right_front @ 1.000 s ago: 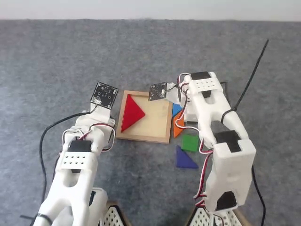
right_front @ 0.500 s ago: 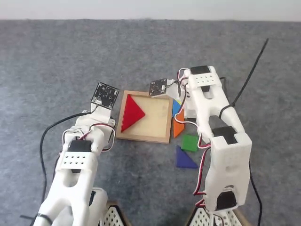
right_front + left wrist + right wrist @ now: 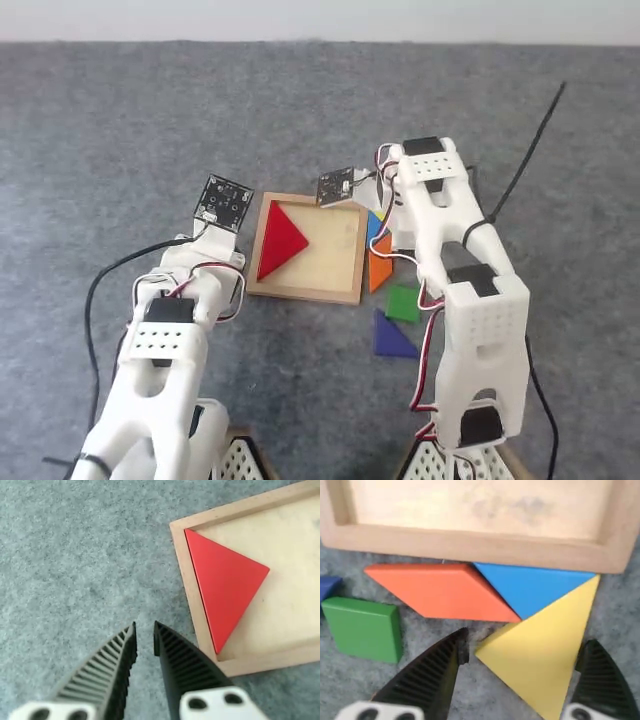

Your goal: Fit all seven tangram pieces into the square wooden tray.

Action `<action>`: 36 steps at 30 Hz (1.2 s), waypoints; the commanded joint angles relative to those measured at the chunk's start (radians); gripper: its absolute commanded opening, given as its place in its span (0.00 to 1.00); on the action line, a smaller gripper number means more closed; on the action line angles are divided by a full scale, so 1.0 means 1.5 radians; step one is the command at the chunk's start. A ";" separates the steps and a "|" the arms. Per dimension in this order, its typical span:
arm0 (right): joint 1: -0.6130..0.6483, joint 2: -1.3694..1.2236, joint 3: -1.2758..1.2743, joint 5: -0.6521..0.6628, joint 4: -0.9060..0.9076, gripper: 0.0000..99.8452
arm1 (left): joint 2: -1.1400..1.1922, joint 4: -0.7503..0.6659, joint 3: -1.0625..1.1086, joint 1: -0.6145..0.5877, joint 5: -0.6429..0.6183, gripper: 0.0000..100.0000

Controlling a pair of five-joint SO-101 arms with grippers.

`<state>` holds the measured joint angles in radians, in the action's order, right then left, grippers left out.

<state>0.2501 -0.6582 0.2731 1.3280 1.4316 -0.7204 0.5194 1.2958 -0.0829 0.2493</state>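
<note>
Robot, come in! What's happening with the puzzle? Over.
Left pincer open a crack, empty, over grey carpet. Right pincer open, straddling yellow triangle piece beside square wooden tray. Red triangle piece in tray. Blue triangle piece against yellow one.

surface: grey carpet (image 3: pixel 150 120) (felt-like) | backdrop: pale wall (image 3: pixel 320 18) along far edge

No text, number, label or sign can be read; the wooden tray (image 3: pixel 300 292) and the red triangle (image 3: pixel 280 240) show plain faces.
</note>
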 commanded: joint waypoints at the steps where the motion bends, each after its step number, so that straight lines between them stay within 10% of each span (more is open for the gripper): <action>1: -0.018 -0.008 0.030 0.012 0.004 0.35 | -0.026 -0.012 -0.005 -0.001 0.009 0.05; 22: -0.044 -0.007 0.071 0.008 0.027 0.18 | -0.026 -0.012 -0.005 -0.001 0.009 0.05; 30: -0.049 0.086 0.071 0.078 0.105 0.40 | -0.026 -0.012 -0.005 -0.001 0.009 0.05; 36: -0.084 0.118 0.069 0.179 0.176 0.38 | -0.026 -0.012 -0.005 -0.002 0.009 0.05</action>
<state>0.1657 -0.5646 0.3606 1.5228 1.6525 -0.7204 0.5194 1.2958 -0.0829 0.2493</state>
